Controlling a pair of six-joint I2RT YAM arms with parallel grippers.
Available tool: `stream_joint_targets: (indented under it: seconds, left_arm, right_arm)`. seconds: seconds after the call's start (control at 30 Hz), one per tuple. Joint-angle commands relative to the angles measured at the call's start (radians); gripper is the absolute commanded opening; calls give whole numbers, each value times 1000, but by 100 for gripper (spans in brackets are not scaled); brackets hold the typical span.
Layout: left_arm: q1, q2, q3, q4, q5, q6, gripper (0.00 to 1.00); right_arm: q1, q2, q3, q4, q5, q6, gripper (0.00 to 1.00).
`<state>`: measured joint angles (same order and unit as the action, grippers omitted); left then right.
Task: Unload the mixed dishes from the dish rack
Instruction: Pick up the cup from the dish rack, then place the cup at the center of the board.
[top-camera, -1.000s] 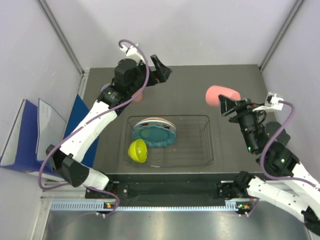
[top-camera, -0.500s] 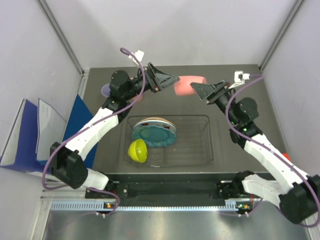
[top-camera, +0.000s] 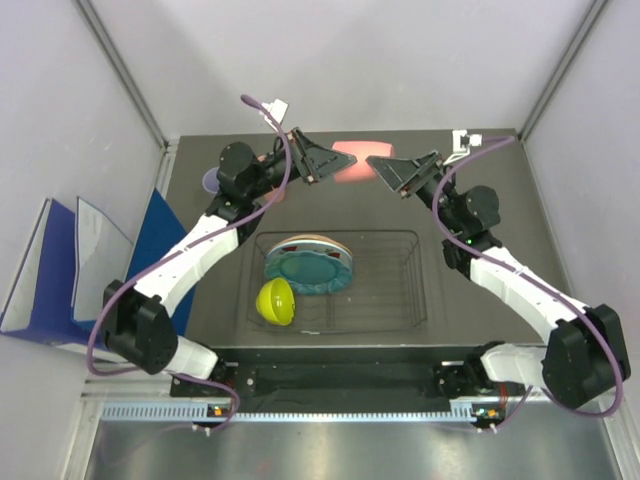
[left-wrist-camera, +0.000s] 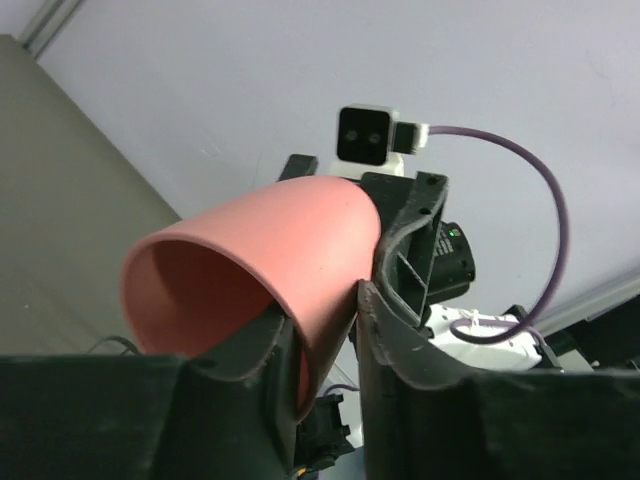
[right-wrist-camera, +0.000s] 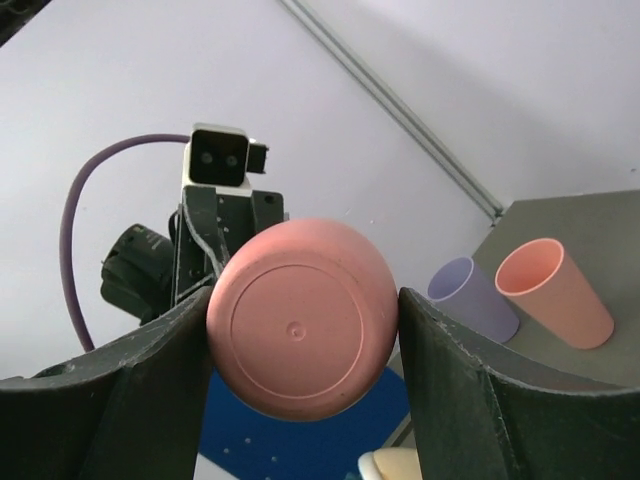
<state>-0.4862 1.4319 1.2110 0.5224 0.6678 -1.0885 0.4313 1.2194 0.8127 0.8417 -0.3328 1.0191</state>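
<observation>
High over the back of the table, a salmon-pink cup (top-camera: 355, 162) lies on its side between both grippers. My left gripper (top-camera: 328, 166) is shut on the cup's wall at the rim, one finger inside the mouth (left-wrist-camera: 255, 360) and one outside. My right gripper (top-camera: 388, 172) is shut across the cup's base end (right-wrist-camera: 300, 320). The dark wire dish rack (top-camera: 410, 290) sits mid-table. In it a teal scalloped plate (top-camera: 310, 268) leans in front of paler plates (top-camera: 310, 240), beside a yellow-green bowl (top-camera: 276, 300).
A lavender cup (right-wrist-camera: 472, 300) and a lighter orange-pink cup (right-wrist-camera: 555, 292) stand at the table's back left, mostly hidden under the left arm in the top view. Blue boards (top-camera: 60, 270) lean beyond the left edge. Enclosure walls stand close behind.
The right arm swung the pink cup from the right side to the back middle. The left gripper turned to meet it and closed on the cup's rim.
</observation>
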Motion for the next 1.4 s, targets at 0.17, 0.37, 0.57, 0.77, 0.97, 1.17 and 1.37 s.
stream_joint_targets:
  seconds: [0.17, 0.37, 0.57, 0.77, 0.97, 1.17, 1.37]
  left_arm:
    - [4, 5, 24, -5, 12, 53, 0]
    - [107, 25, 174, -362, -159, 186, 0]
    - [187, 220, 598, -981, -576, 418, 0]
    - [193, 519, 997, -1297, -864, 553, 0]
    - [193, 708, 1188, -1406, -1005, 610, 0]
    - [195, 743, 1171, -1388, -1030, 618, 0]
    - [195, 745, 1147, -1383, -1019, 625, 0]
  right_arm:
    - [-9, -14, 59, -59, -25, -66, 72]
    - [9, -87, 221, -613, 281, -309, 100]
    - [18, -116, 237, -812, 429, -384, 100]
    - [75, -138, 214, -900, 531, -451, 100]
    - [87, -133, 195, -911, 552, -487, 100]
    - [96, -89, 181, -900, 542, -487, 100]
    - [110, -51, 160, -871, 529, -468, 99]
